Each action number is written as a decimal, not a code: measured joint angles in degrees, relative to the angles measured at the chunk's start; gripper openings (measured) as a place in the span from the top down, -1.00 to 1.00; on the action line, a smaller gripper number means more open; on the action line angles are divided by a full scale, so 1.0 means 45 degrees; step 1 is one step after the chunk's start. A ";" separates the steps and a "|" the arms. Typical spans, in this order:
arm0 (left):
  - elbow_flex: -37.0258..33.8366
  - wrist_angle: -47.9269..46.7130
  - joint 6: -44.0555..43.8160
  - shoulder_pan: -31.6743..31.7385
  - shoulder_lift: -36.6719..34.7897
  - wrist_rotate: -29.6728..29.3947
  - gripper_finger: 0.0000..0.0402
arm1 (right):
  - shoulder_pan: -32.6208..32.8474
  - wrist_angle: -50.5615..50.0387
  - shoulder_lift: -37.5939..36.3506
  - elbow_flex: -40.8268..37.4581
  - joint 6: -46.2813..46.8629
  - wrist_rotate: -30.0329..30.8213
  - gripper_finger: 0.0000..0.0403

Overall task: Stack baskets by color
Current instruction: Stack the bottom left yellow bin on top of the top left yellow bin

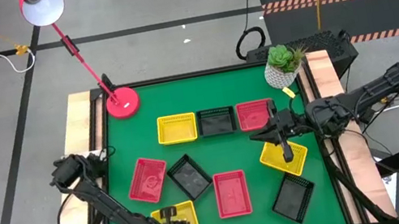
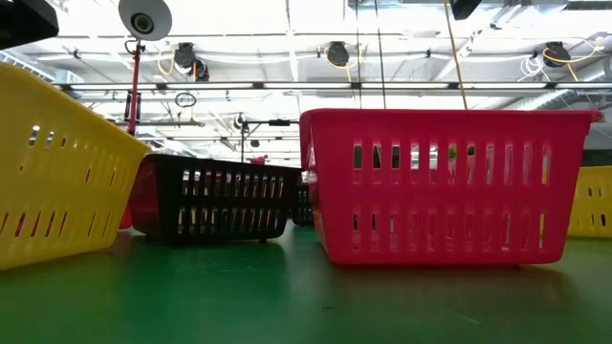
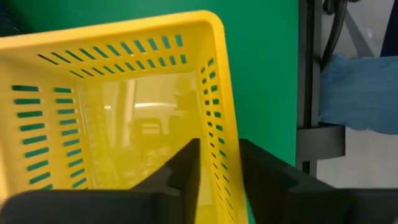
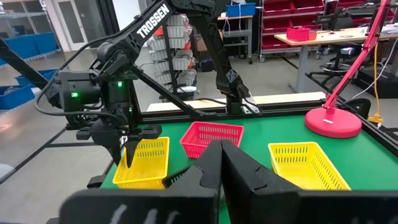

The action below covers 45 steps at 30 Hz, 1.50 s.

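The left pincer (image 3: 217,180) straddled one side wall of a yellow basket (image 1: 175,217) at the worktop's (image 1: 251,148) 7 o'clock edge, one finger inside, one outside, slightly parted. The right pincer (image 1: 286,152), pressed together and holding nothing, hovered over another yellow basket (image 1: 274,163) at 4 o'clock. Red and black baskets lay scattered across the green worktop; a red lamp (image 1: 122,102) stood at 11 o'clock.

baskets (image 1: 176,128): yellow, black, red, slotted | table (image 1: 249,157): green | lamp base (image 1: 122,102): red

Three yellow baskets (image 1: 176,128), three black baskets (image 1: 216,121), three red baskets (image 1: 232,193)
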 joint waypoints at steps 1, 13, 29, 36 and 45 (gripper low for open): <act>0.0000 0.0003 0.0064 -0.0001 0.0000 0.0008 0.57 | 0.0000 0.0000 0.0000 0.0000 0.0000 0.0000 1.00; 0.0000 0.0043 -0.0202 0.0327 -0.0065 0.1487 0.87 | 0.0000 -0.0148 0.0000 -0.0004 -0.0083 0.0000 1.00; 0.0000 0.0033 -0.0815 0.0446 -0.2401 0.1954 0.96 | -0.0005 -0.0301 0.0000 -0.0014 -0.0083 -0.0002 1.00; 0.0015 0.0000 -0.0081 0.0470 -0.3537 0.1752 0.95 | -0.0005 -0.0299 0.0000 -0.0014 -0.0083 -0.0003 1.00; 0.2179 -0.2977 0.2703 0.1216 -0.3769 0.0371 0.96 | -0.0005 -0.0292 0.0000 -0.0014 -0.0083 -0.0005 1.00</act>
